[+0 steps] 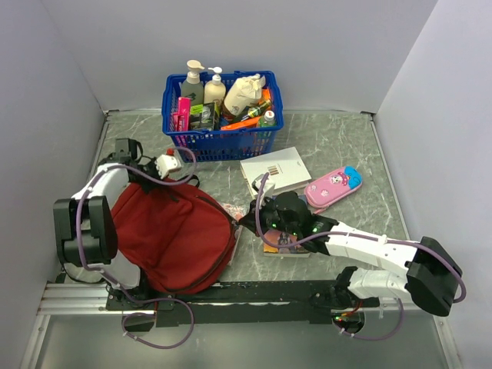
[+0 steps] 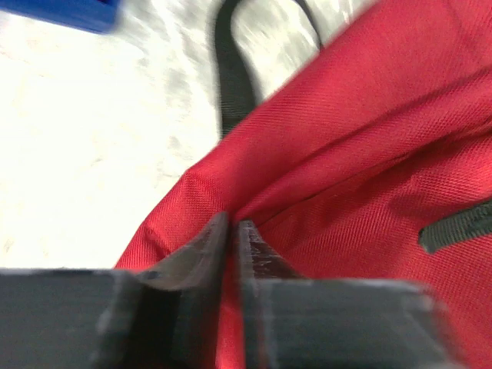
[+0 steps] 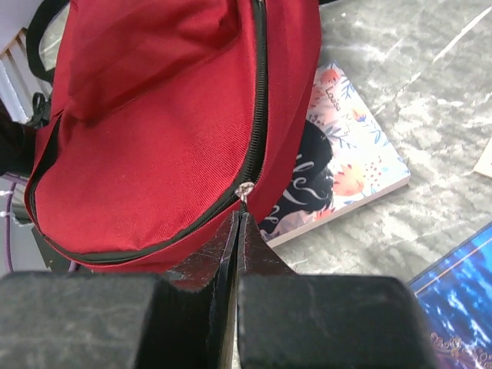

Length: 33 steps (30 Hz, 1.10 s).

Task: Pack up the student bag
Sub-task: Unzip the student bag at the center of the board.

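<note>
Two grips are shown on the student bag (image 1: 173,231), which lies flat on the table (image 1: 346,138) before the left arm, its right edge overlapping a floral book (image 3: 338,169). The left gripper (image 2: 233,231) is clamped on a fold of the bag's red fabric, near a black strap (image 2: 231,84). The right gripper (image 3: 237,223) is closed at the zipper pull (image 3: 244,190). Its tab appears to be pinched between the tips, though only the metal slider is seen. The zip looks shut along the stretch in view, so packing is judged not yet begun.

Several failures may be expected:
- The small tab may be lost from the narrow tips if it is pulled off the line of the track.
- Soft cloth may be bunched ahead of the slider and jam it if tension is not supplied by the left gripper.
- The whole bag may be dragged, and the floral book displaced beneath it, should the fabric fold slip.
</note>
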Motion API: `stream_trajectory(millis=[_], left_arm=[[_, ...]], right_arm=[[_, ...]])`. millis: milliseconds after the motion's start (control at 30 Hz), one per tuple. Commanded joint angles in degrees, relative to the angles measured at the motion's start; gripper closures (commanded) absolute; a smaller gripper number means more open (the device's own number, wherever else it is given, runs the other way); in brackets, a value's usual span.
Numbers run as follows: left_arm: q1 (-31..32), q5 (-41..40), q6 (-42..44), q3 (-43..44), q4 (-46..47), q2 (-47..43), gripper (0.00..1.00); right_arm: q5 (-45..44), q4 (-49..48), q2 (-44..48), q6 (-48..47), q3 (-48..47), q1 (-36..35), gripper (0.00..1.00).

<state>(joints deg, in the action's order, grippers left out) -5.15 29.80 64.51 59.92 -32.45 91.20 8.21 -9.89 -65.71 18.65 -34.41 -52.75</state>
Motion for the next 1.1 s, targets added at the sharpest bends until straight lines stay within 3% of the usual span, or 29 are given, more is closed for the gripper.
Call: stream_trajectory(millis=[0, 33, 133, 233, 367, 500, 567, 800, 1067], left_arm=[[-0.2, 6.2, -6.1, 8.3, -6.2, -5.0, 0.76], [0.0, 7.4, -5.5, 9.5, -10.8, -5.2, 0.74], [1.1, 10.2, -5.4, 12.4, -14.8, -7.3, 0.47], [3.1, 12.8, -2.1, 14.3, -21.2, -9.1, 0.34], [10.0, 17.7, 5.7, 14.1, -29.9, -9.4, 0.30], [19.4, 20.1, 11.7, 10.0, -26.2, -9.8, 0.22], [23.9, 19.9, 10.2, 11.4, -24.3, -6.9, 0.21], [31.2, 18.9, 10.5, 20.4, -27.1, 3.8, 0.21], [34.3, 18.1, 21.0, 27.4, -40.5, 13.1, 0.30]], right_arm=[[-2.3, 0.7, 0.7, 2.2, -0.3, -0.9, 1.00], [-2.2, 0.3, 0.4, 2.2, -0.3, -1.3, 1.00], [-2.7, -1.2, -0.5, 2.4, -0.4, -1.6, 1.00], [-2.7, -2.0, -1.4, 2.3, -1.1, -1.5, 1.00], [-2.0, -3.2, -1.8, 2.0, -2.0, -1.8, 1.00], [-2.0, -4.2, -0.7, 1.1, -2.0, -2.4, 1.00], [-2.3, -4.3, 0.1, 0.8, -2.1, -2.7, 1.00], [-3.8, -3.9, 2.1, 0.4, -2.1, -4.3, 1.00], [-4.4, -4.0, 2.9, -0.1, -2.4, -4.7, 1.00]])
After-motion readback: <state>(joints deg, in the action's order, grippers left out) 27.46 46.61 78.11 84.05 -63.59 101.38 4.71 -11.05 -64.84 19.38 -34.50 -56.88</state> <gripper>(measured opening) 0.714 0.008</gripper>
